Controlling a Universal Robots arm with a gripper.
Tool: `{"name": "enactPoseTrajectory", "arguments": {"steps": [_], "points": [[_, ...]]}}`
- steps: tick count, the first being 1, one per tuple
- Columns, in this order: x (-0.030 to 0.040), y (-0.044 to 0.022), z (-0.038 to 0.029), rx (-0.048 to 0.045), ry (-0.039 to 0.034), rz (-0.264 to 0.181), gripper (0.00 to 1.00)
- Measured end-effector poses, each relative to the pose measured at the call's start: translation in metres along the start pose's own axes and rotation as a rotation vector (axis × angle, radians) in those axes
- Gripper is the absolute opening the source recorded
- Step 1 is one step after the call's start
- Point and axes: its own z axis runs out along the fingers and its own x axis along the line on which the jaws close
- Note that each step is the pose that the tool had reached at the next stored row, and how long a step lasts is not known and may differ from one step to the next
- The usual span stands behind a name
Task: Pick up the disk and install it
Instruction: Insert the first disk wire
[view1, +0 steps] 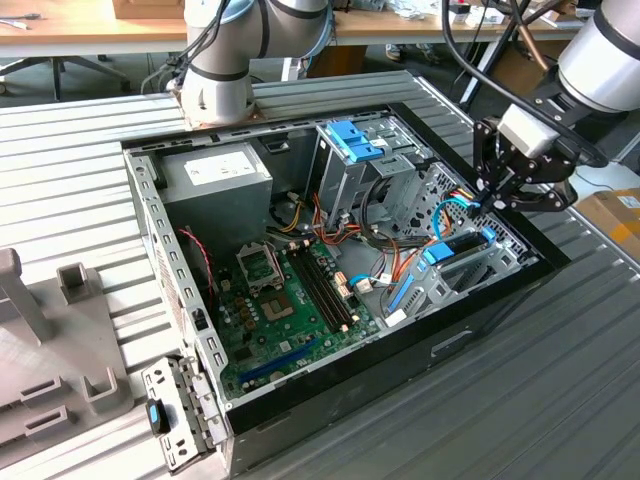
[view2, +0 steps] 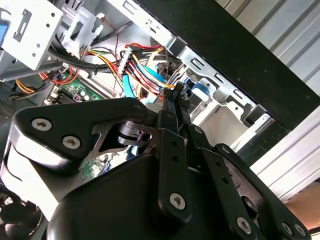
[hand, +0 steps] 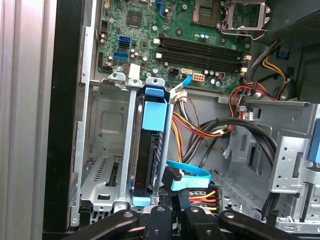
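1. Evidently the disk (hand: 146, 160) is no longer loose; it stands on edge in a slot of the grey drive cage (hand: 107, 150), black body between the metal rails, its blue rail and tabs showing at both ends; in the exterior view this is the right side of the computer case (view1: 480, 320), hard against its wall.
2. Step in hand, as I judge it: pick-up is done and this is the tail of the install, seating or checking rather than carrying.
3. Fingers: the gripper (view2: 177, 93) hangs over one end of the disk, fingers drawn together on a cable connector; they are not clamped on the disk.
4. Disk relative to fingers: in the first wrist view the fingertips sit just beside the disk's end tab, off to the side where the blue data cable (hand: 192, 175) loops; whether they also touch the tab, I cannot tell.
5. Next move, my judgement: any further seating calls for pressure straight along the slot, kept clear of the blue cable and the red and yellow wire bundle (view2: 145, 70) close by.
6. Beyond: the motherboard (hand: 200, 35) lies on the case floor, well apart from the fingers.
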Motion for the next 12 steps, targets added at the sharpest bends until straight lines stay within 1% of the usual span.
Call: {"name": "enactPoseTrajectory", "arguments": {"steps": [5, 8, 12], "points": [[0.0048, 0.0006, -0.0001, -0.0009, -0.0001, 0.000, 0.16], [0.0078, 0.0012, 0.0027, -0.0035, -0.0008, 0.001, 0.16], [0.0084, 0.0013, 0.0031, -0.0048, -0.0005, 0.001, 0.16]]}}
